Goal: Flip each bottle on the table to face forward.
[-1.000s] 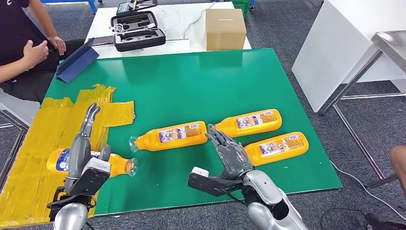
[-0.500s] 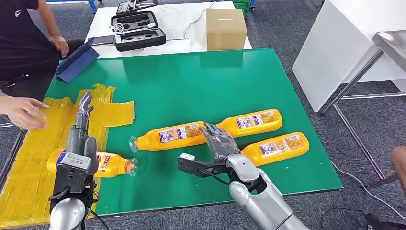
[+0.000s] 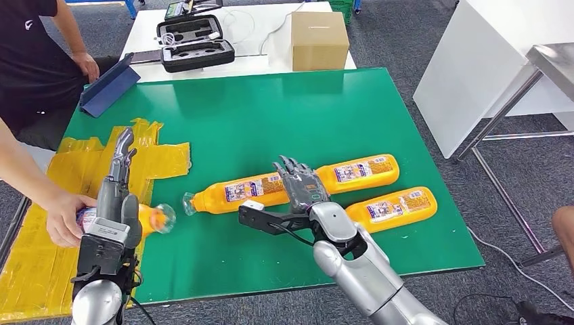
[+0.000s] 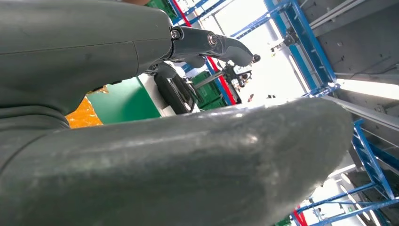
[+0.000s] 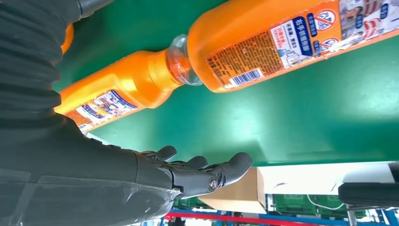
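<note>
I read the green table [image 3: 271, 115] first: three orange bottles lie on their sides, long axes running left-right, caps toward my left. The centre bottle [image 3: 237, 191] lies just ahead of my right hand [image 3: 301, 186], which hovers with fingers spread, holding nothing; this hand is nearest it. A fourth bottle [image 3: 152, 218] sits at the yellow tape [image 3: 40, 237], gripped by a person's hand [image 3: 64, 217], beside my left hand [image 3: 116, 186], fingers extended, empty.
</note>
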Tool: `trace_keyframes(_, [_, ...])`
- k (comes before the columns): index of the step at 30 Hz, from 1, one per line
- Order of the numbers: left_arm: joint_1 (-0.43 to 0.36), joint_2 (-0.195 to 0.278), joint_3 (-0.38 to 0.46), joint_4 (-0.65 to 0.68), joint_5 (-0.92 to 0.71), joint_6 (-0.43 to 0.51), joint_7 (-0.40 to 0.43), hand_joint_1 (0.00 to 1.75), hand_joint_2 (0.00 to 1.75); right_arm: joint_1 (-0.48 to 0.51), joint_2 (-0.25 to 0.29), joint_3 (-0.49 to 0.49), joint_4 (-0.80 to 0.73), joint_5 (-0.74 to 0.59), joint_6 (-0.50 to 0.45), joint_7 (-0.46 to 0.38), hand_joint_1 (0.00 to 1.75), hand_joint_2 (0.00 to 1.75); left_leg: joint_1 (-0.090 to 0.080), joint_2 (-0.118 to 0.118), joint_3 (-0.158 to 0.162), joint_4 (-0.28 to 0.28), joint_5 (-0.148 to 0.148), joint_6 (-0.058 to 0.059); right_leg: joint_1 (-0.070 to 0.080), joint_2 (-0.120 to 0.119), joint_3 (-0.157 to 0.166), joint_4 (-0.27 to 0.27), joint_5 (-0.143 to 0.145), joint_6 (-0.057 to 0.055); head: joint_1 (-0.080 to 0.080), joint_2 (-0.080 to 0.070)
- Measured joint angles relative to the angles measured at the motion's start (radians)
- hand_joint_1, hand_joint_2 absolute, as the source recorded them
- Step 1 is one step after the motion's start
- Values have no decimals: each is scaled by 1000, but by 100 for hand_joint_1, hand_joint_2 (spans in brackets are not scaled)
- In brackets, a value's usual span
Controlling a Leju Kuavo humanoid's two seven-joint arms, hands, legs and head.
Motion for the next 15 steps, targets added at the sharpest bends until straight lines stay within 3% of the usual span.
trace_keyframes(15, [-36, -10, -4, 15, 31, -36, -4, 0, 0, -82, 44, 26, 153, -7, 39, 7, 0, 175, 0, 0, -1, 0, 0, 0, 0, 0, -1, 0, 0, 0, 0, 0])
